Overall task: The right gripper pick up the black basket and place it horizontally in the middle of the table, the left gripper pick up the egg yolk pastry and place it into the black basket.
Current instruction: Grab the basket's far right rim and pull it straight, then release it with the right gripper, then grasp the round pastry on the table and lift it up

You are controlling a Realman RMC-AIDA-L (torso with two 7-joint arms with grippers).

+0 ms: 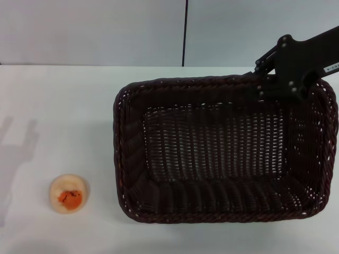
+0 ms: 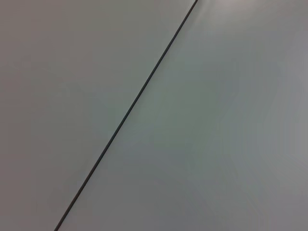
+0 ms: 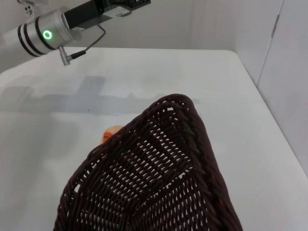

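The black basket (image 1: pixel 222 151) sits right of the middle of the white table (image 1: pixel 63 106), its long side running left to right. My right gripper (image 1: pixel 273 87) reaches in from the right and is shut on the basket's far right rim. The basket's corner fills the lower middle of the right wrist view (image 3: pixel 159 173). The egg yolk pastry (image 1: pixel 68 193) lies on the table near the front left, well apart from the basket. A bit of it shows past the rim in the right wrist view (image 3: pixel 112 131). My left gripper (image 3: pixel 115 7) shows only at the edge of the right wrist view, held above the table.
A grey wall with a dark vertical seam (image 1: pixel 185 32) stands behind the table; the left wrist view shows only this wall (image 2: pixel 144 91). The left arm's shadow (image 1: pixel 18 143) falls on the table's left side. The table's edge (image 3: pixel 260 101) is near the basket.
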